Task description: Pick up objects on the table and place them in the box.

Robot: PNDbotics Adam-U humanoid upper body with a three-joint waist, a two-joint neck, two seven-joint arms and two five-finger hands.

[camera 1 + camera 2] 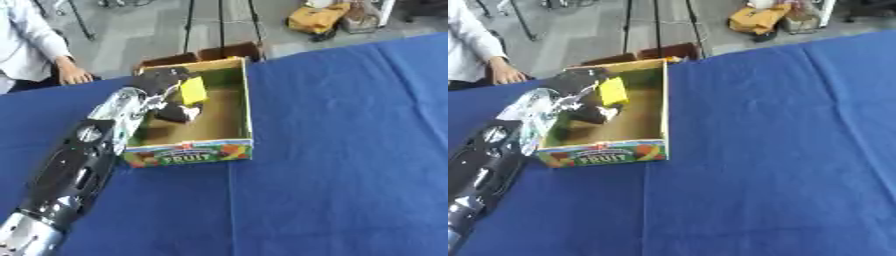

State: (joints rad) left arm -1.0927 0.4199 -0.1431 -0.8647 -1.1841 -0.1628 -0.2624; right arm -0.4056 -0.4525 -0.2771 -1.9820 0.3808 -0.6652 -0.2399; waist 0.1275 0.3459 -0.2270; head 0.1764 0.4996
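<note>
An open cardboard fruit box [248, 107] stands on the blue table, its printed front wall [188, 155] facing me. My left arm reaches in from the lower left, and my left hand [162, 82] is over the box's left side. Its fingers are curled around a yellow block [193, 90], held above the box floor. A dark finger of the hand shows below the block. My right hand shows in neither view.
The blue cloth [350, 150] covers the table to the right and in front of the box. A person in white stands at the far left edge, with one hand [74, 75] near the table's back edge. A yellow bag [319, 17] lies on the floor beyond.
</note>
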